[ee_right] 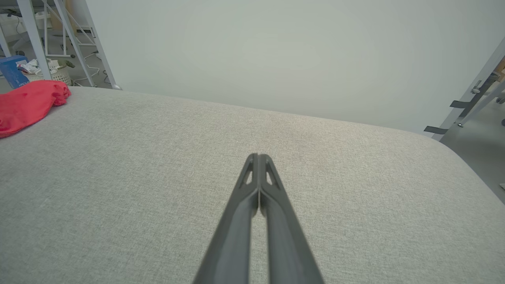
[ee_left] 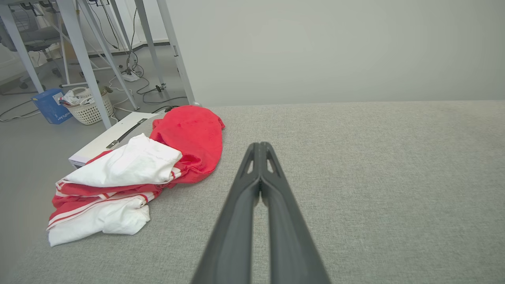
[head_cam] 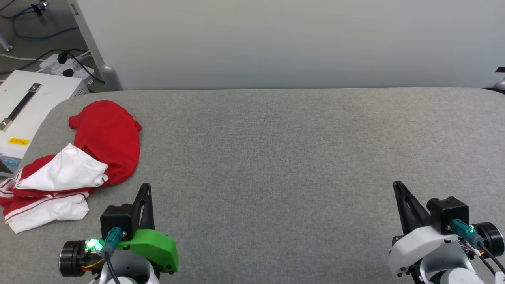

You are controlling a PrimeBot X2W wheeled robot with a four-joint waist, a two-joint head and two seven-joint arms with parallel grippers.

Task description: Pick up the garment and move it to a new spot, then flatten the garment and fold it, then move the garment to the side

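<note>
Left gripper (head_cam: 146,186) near the crumpled shirt (head_cam: 108,138), right gripper (head_cam: 396,184) well apart, both sat closed and empty; a clumsy pinch risked dragging it off the table (head_cam: 276,157).

light: bright, even | shadows: faint | wrist views: edges bowed

The garment (head_cam: 108,146) lies crumpled in a loose heap at the left end of the grey fabric-covered table (head_cam: 276,157). Its plain red body is bunched toward the far corner. White sleeve fabric and red-and-white striped trim are piled on the near side, reaching the table's left edge.
</note>
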